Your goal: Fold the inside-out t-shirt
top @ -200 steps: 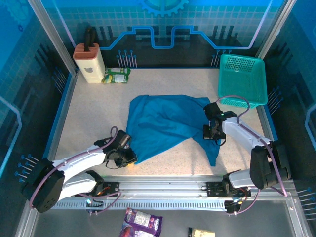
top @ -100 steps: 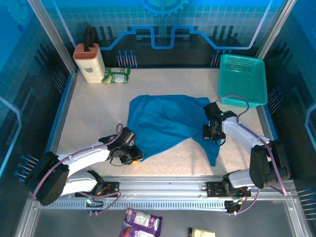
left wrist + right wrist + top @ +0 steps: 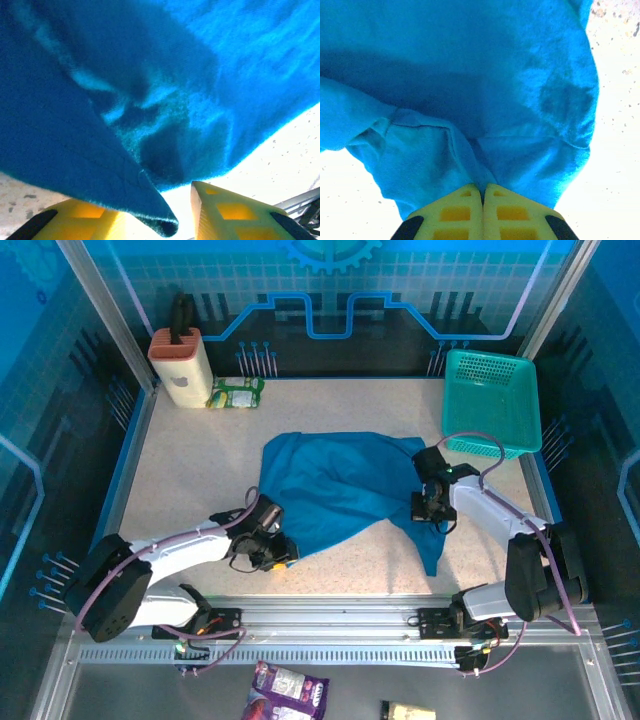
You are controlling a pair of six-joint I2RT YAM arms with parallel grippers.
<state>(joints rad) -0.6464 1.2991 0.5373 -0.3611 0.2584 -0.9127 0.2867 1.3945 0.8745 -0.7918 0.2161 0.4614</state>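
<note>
The left gripper [image 3: 272, 548] has slid across the table [image 3: 190, 470] toward the near left corner of the t-shirt [image 3: 335, 490] over the last second, its jaws parting as it comes. A second ago it sat just clear of the cloth's edge, and now it is right up against it. The right gripper [image 3: 432, 508] has not budged in that time. To my eye the left side is lining up to grab that corner, so the two arms can hold the shirt at both ends, and no fold is made yet. The shirt lies rumpled and roughly spread in the middle of the table, a tail trailing toward the near right, its far right end close to the green basket [image 3: 492, 400] in the far right corner. Up close on the left wrist, the yellow fingers [image 3: 230, 215] stand spread with a clear gap. The shirt's pointed corner drapes over one of them and its tip hangs down into the gap, not clamped. On the right wrist, the fingers [image 3: 507, 210] are pressed together with a ridge of cloth running straight into the seam between them, so that side is pinching the shirt near its right edge
</note>
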